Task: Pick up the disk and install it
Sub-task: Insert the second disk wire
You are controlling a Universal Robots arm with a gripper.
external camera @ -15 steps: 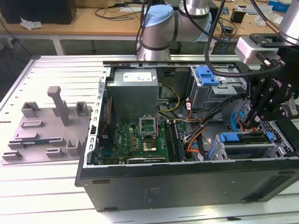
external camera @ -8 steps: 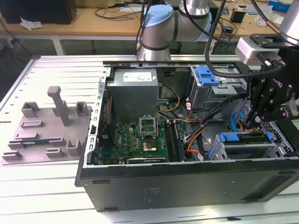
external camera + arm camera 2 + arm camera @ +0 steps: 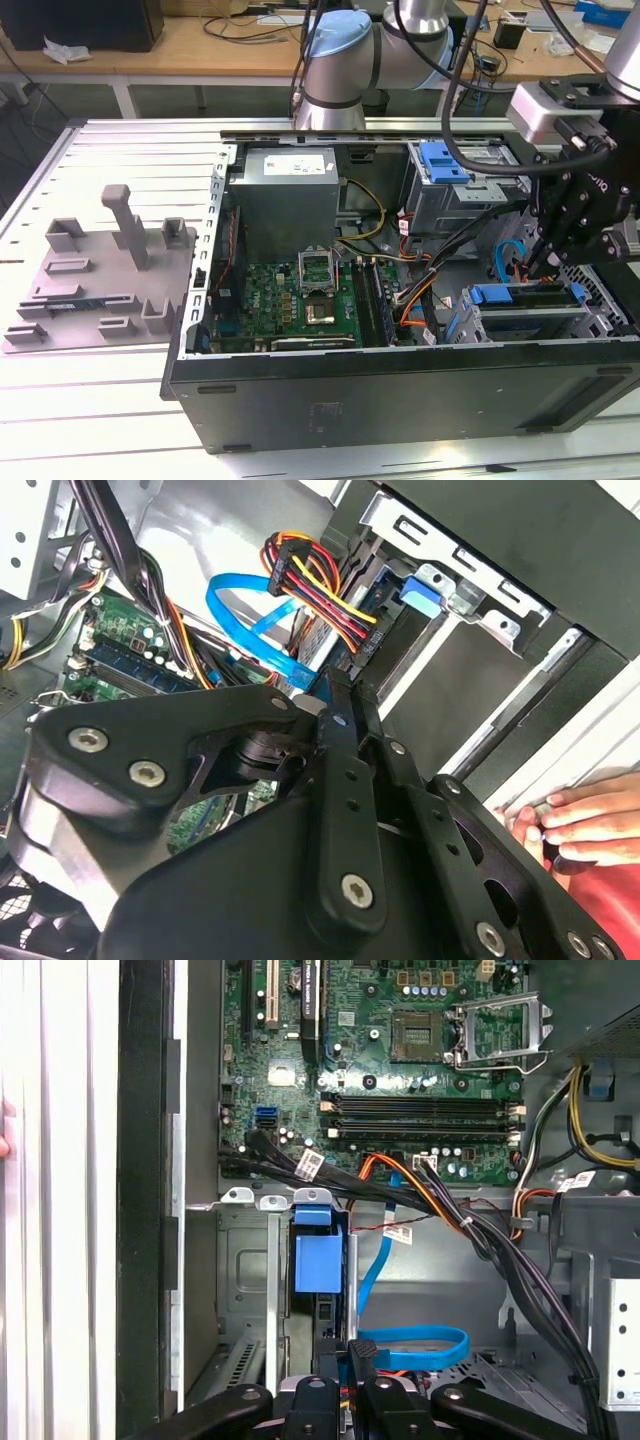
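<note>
The disk (image 3: 500, 294) stands on edge in the lower bay at the front of the open computer case, on the exterior view's right, its blue carrier frame along the top. In the first wrist view its blue carrier tab (image 3: 318, 1260) sits in the grey bay slot. In the second wrist view the blue tab (image 3: 425, 592) shows beside the plugged-in coloured power wires. My gripper (image 3: 535, 268) hangs just above the disk's rear end. Its black fingers are nearly closed (image 3: 362, 1355) (image 3: 332, 685), with something thin between them.
A grey drive cage with a blue latch (image 3: 445, 165) sits at the case's back. Blue data cable (image 3: 410, 1345) and wire bundles (image 3: 500, 1250) run beside the bay. A grey fixture plate (image 3: 100, 280) lies left. A person's hand (image 3: 580, 815) rests outside the case.
</note>
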